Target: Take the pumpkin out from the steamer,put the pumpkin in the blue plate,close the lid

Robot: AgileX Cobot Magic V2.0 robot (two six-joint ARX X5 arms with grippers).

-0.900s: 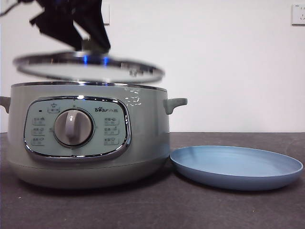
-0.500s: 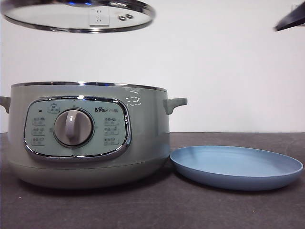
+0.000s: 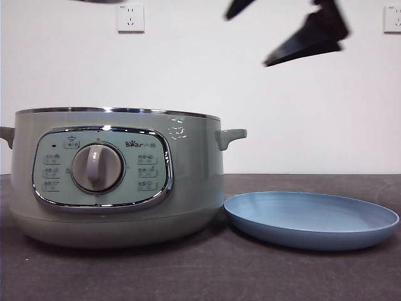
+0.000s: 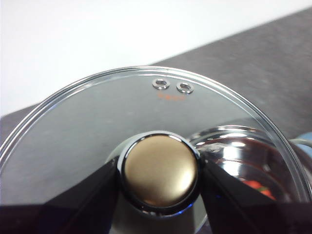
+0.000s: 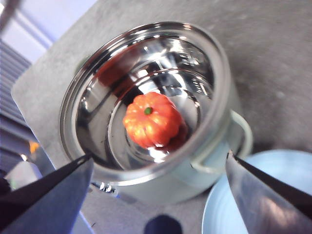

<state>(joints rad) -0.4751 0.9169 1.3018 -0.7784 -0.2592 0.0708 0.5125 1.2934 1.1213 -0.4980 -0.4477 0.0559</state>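
The steamer [image 3: 119, 179] stands open at the left of the table. The orange pumpkin [image 5: 151, 119] with its green stem sits in the middle of the shiny pot [image 5: 146, 97]; the front view hides it behind the pot wall. My right gripper [image 5: 159, 157] is open and empty, high above the pot; in the front view its black jaws [image 3: 245, 41] hang at the top, right of centre. My left gripper [image 4: 160, 175] is shut on the knob [image 4: 160, 170] of the glass lid [image 4: 97, 136], held high above the pot. The blue plate [image 3: 311, 219] lies empty right of the steamer.
The steamer's side handle [image 3: 230, 137] sticks out toward the plate. A white wall with sockets [image 3: 130, 17] stands behind the dark table [image 3: 200, 276]. The plate [image 5: 273, 195] lies close beside the pot.
The lid has risen from just over the pot to above the top of the front view. The right gripper has come in from the top right toward the pot.
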